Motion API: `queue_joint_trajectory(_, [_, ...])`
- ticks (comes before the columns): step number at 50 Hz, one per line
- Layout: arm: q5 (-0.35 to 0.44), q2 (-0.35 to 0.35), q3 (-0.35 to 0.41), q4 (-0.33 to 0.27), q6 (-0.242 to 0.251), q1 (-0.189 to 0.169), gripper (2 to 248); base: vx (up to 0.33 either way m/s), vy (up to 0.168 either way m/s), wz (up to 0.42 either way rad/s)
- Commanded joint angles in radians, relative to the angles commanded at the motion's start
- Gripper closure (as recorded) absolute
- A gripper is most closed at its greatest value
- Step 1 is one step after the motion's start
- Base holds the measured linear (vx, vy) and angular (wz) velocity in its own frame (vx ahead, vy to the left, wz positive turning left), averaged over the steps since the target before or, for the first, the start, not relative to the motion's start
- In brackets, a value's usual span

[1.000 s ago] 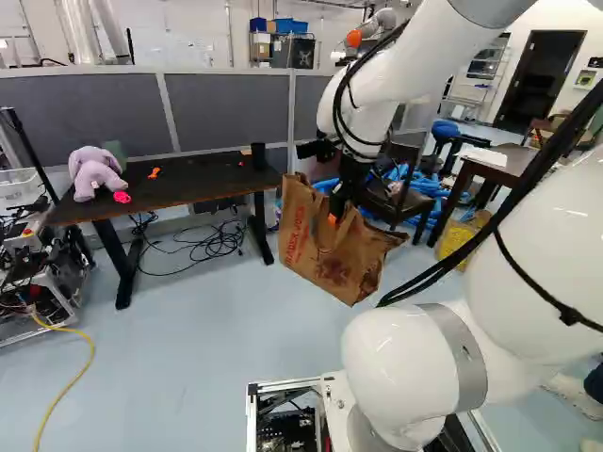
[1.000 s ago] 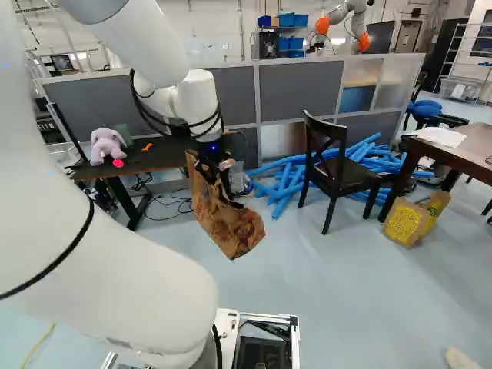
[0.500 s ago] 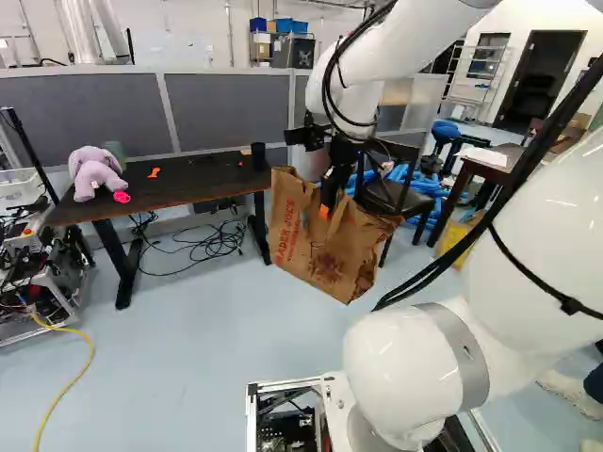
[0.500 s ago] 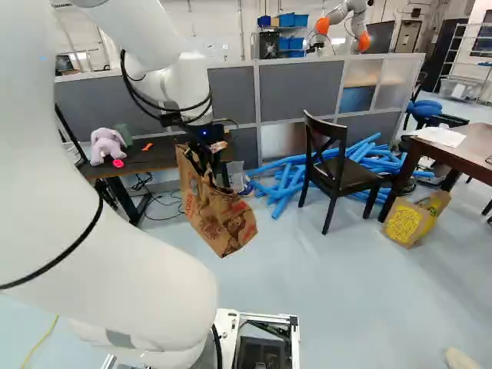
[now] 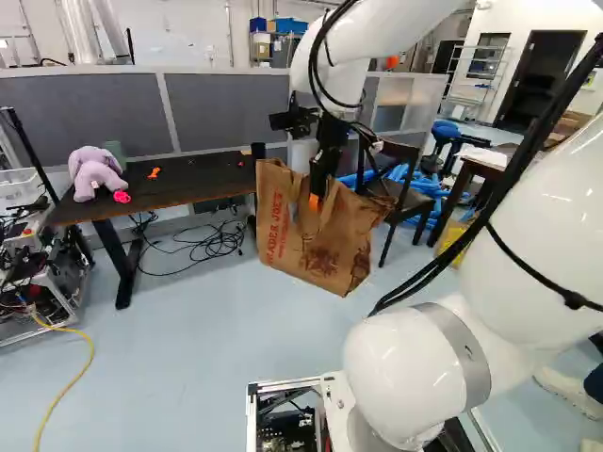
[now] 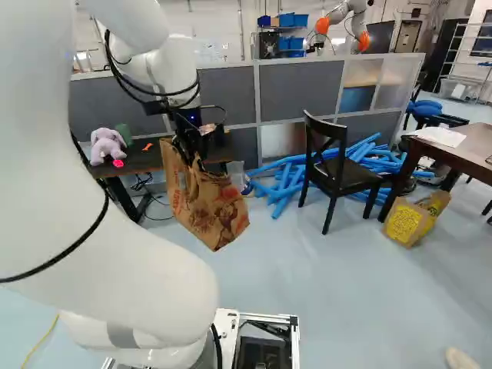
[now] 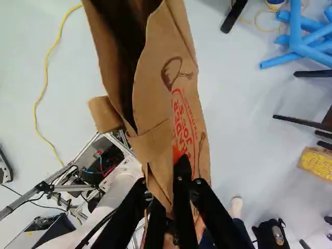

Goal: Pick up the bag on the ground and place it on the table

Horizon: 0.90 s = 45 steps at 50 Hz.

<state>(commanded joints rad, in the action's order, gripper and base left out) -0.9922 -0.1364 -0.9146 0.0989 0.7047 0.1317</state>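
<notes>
My gripper (image 5: 317,200) is at the top of the brown paper bag (image 5: 325,247) in the left base view. In the wrist view the gripper (image 7: 179,168) is shut on the bag's handle, and the bag (image 7: 155,88) stretches ahead of the fingers with its mouth partly open. It hangs off the floor, slightly tilted, beside the right end of the black table (image 5: 188,191) in the left base view. The bag (image 6: 206,207) overlaps that table's end in the right base view.
A purple plush toy (image 5: 94,171), an orange piece (image 5: 154,173) and a pink piece (image 5: 122,197) lie on the table. Black chair (image 6: 338,173), blue tubes (image 6: 288,181), wooden table (image 6: 461,146) and a yellow-printed bag (image 6: 411,223) stand rightward; another robot (image 6: 346,19) is behind.
My arm has swung leftward in both base views, carrying the held bag toward the black table's right end. The base has not moved, and the gripper has stayed shut.
</notes>
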Motion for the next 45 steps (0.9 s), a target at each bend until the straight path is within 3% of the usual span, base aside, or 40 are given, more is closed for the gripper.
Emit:
queue_joint_trajectory(15, [-0.005,-0.022,-0.032,0.0,0.0,0.031,229,0.0,0.0,0.0])
queue_joint_trajectory(45, [-0.005,-0.031,-0.036,0.0,0.0,0.034,229,0.0,0.0,0.0])
